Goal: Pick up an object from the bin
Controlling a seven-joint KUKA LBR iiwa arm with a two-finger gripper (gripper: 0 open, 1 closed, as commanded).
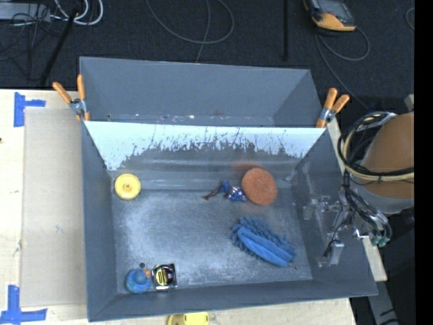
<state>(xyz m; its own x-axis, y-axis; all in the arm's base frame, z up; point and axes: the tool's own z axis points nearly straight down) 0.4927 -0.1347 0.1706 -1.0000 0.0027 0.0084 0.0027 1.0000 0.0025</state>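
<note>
My end effector (331, 249) sits low at the view's R side of the bin (203, 100), close by the R wall and over bare floor. Nothing visible in it, and I can't tell from this angle if it's released or clenched. Nearest obj to me is the blue ridged brush-like thing (264, 244), flat on the floor, long axis diag, near me on the view's L w/ clear floor all round. Prob the best pick. I'd move over its middle, turn the wrist so closing goes across the narrow width, drop straight down and close mid-body so it doesn't tip. Ridges look soft and may squash, so go deep enough. Next out is the orange-brown round disc (259, 185) near the back wall, w/ a small blue figure (233, 193) touching or just beside it, so there's a risk of grabbing both. Farther, a yellow round thing (127, 186) sits alone at back L. Farthest, in the front L corner, a blue round thing (139, 281) lies beside a yellow-black tape measure (164, 276), tight to the walls, poor access.
</note>
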